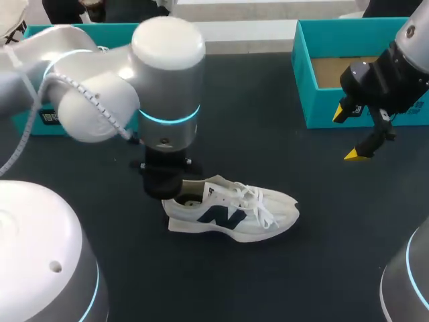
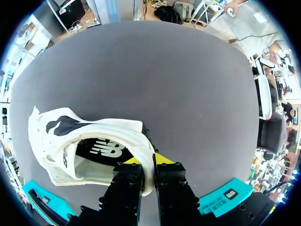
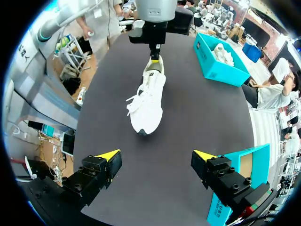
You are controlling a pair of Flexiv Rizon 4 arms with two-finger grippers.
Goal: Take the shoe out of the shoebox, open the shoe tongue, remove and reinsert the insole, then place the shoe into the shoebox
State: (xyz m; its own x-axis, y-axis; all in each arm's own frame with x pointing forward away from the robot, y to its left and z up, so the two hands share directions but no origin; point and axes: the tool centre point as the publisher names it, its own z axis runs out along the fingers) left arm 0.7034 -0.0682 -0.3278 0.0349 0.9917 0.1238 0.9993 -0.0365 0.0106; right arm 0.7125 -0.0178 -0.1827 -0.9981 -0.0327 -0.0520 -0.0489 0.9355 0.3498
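Slippage threatens: the left hand [image 2: 148, 160] pinches only the heel collar of the white lace-up sneaker with navy logo [image 1: 231, 215], mid-frame just above the dark counter [image 1: 268, 134] (toe to the right); it could tilt loose. The right hand [image 1: 348, 134] hangs spread by the teal shoebox [image 1: 303, 87], upper right.

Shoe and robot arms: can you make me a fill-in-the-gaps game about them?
The white shoe is held just above the ____, outside the teal shoebox.
The left gripper is shut on the shoe's ____.
The right gripper is ____, holding nothing.
Missing words: table, heel, open.
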